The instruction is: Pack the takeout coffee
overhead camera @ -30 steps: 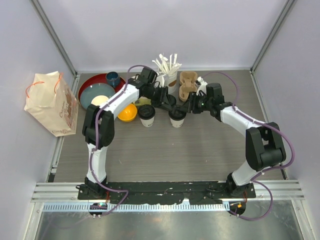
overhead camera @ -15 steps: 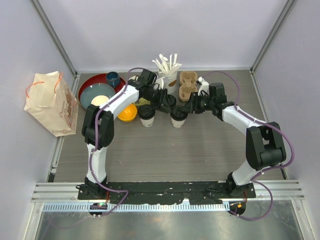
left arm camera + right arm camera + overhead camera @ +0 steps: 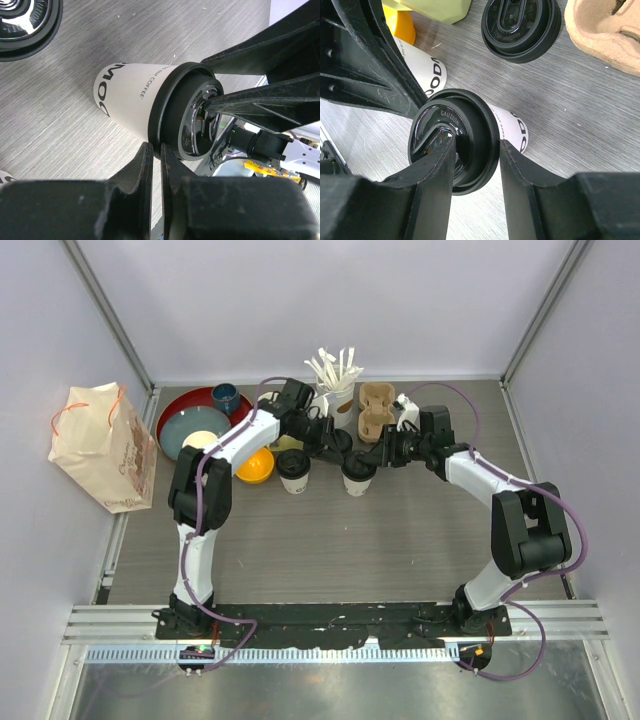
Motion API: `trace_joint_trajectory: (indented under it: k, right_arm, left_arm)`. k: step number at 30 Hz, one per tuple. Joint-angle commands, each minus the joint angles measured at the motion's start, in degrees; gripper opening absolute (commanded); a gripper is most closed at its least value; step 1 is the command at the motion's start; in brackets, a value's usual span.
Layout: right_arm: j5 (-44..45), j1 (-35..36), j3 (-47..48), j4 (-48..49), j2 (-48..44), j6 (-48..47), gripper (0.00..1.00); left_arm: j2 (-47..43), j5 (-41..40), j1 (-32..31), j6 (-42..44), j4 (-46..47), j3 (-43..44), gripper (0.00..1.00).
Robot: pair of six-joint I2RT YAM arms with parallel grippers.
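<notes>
Two takeout coffee cups, white with black lids, stand mid-table: one (image 3: 294, 471) to the left, the other (image 3: 355, 478) to the right. My right gripper (image 3: 370, 456) (image 3: 475, 141) is shut on the right cup's lid (image 3: 470, 150), with one finger in the lid's top hollow and the other against the rim's outside. That same cup (image 3: 135, 95) fills the left wrist view. My left gripper (image 3: 338, 450) (image 3: 152, 148) has its jaws nearly together, tips right at the lid's rim (image 3: 167, 120), and nothing shows in the slit. The left cup (image 3: 422, 70) shows behind the left arm's fingers.
A brown paper bag (image 3: 100, 445) lies at the far left. A red tray (image 3: 180, 410) holds dishes, with a yellow bowl (image 3: 254, 466) beside it. A cardboard cup carrier (image 3: 375, 410) (image 3: 605, 35) and a cup of stirrers (image 3: 335, 375) stand behind. Another black lid (image 3: 520, 25) sits near the carrier.
The left gripper's jaws have narrowed beside the right cup's lid. Both arms and both cups have stayed almost where they were.
</notes>
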Motion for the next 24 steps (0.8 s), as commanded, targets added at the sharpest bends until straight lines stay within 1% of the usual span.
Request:
trace_joint_trajectory:
  k: [1, 2, 3, 7, 13, 17, 20, 24]
  right_arm:
    - [1.94, 0.32, -0.27, -2.33, 2.08, -0.94, 0.43]
    - [2.03, 0.41, -0.62, -1.98, 1.91, -0.85, 0.43]
    - [2.29, 0.41, -1.32, -1.72, 1.73, -0.5, 0.43]
    - [2.2, 0.32, -3.26, 0.39, 1.21, 0.47, 0.42]
    - [2.9, 0.41, -4.67, 0.66, 1.03, 0.74, 0.42]
    - [3.87, 0.32, -5.37, 0.66, -0.02, 1.09, 0.41]
    - [4.31, 0.41, -6.08, 1.01, -1.08, 1.35, 0.41]
    - [4.4, 0.41, -6.95, 1.19, -1.52, 1.7, 0.41]
  left_arm:
    - [1.91, -1.14, -0.49, -0.13, 2.85, -0.41, 0.05]
    - [1.91, -1.48, -0.49, -0.13, 3.02, -0.94, 0.01]
    - [1.99, -1.66, -0.49, 0.13, 3.11, -2.08, 0.0]
    - [2.87, -3.59, -0.4, 1.63, 2.59, -4.46, 0.0]
    - [5.24, -5.88, -0.4, 5.22, -0.39, -4.37, 0.0]
    - [6.47, -6.41, -0.4, 7.25, -1.98, -4.55, 0.0]
    - [6.92, -7.11, -0.4, 8.92, -2.51, -6.38, 0.0]
    - [7.09, -6.59, -0.13, 9.01, -1.98, -7.19, 0.0]
